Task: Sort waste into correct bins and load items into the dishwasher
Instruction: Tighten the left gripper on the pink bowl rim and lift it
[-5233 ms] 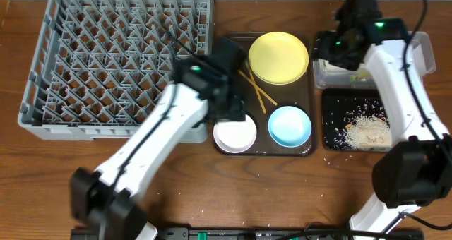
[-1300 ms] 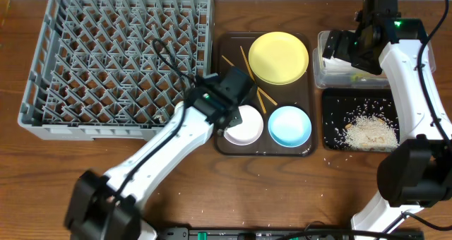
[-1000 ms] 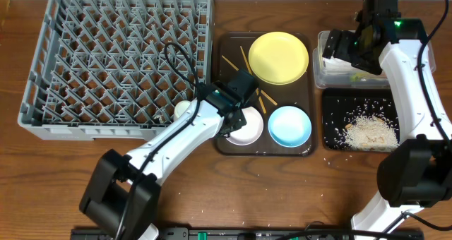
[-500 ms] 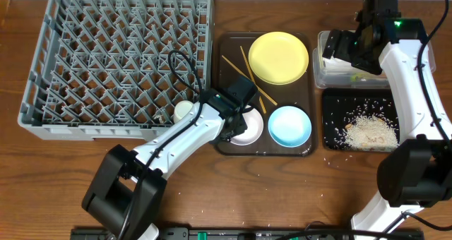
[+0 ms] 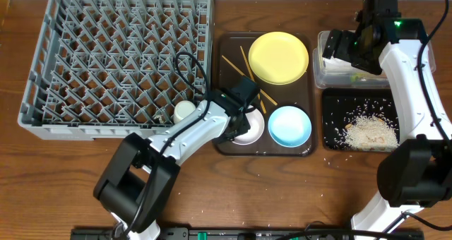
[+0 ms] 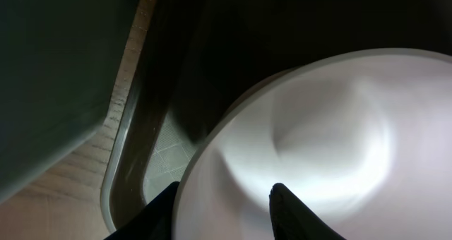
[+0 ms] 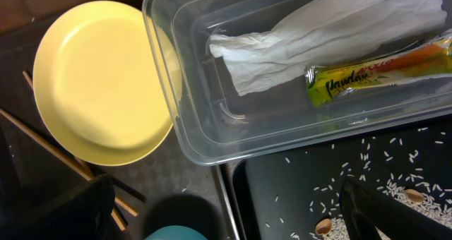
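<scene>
From well above, the overhead camera looks straight down on the whole table (image 5: 42,183), taking in everything from the grey rack (image 5: 113,56) across to the bins. The left wrist camera sits so close over the white bowl (image 6: 318,148) that the picture blurs. The right wrist camera hangs higher, facing down on the clear tub (image 7: 212,138), yellow plate (image 7: 99,85) and black tray (image 7: 296,190), all shared with the overhead view.

The left hand (image 5: 241,122) has come down onto the white bowl (image 5: 251,131).

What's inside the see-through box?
Inside the clear plastic tub lie a crumpled white napkin and a green-and-yellow wrapper beside it. Anything under the napkin is covered, and the tub's far end runs out of the right wrist view.
</scene>
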Robot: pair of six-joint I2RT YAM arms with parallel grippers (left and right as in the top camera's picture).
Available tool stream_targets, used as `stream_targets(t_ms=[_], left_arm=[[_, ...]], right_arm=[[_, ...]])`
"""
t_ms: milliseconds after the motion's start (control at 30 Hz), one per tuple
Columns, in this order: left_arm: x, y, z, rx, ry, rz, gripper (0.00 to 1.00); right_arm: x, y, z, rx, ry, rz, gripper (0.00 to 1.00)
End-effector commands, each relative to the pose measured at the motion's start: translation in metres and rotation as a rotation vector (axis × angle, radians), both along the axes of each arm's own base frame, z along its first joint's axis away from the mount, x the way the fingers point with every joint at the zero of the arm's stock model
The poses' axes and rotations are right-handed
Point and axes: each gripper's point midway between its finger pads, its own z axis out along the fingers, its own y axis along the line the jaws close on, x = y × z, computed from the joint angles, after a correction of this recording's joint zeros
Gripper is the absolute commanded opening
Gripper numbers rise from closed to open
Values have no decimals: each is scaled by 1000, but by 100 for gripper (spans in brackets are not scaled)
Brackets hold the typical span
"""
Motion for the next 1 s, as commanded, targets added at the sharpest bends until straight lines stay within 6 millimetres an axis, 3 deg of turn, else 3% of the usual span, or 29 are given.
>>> stream_targets(t_ms=[0,467,567,633,667,967], left_arm=[[-5,2,-12,10,30,2,41],[-1,-3,-36,11,51,1,41],[-2,-3,-36,9,54,1,30],[-2,-3,-36,9,54,1,11],[-2,-3,-36,9,55,0,8],[4,-8,-13,-25,0,-75,8]], right_arm=[[0,-2,10,-4,-23,-6,99],[0,-2,10,-5,-23,-6,99],[0,-2,10,-4,-23,-6,99],[0,-2,10,-4,-23,-6,99],[0,-2,10,-4,-23,-6,99],[0,-2,10,-4,-23,-6,99]])
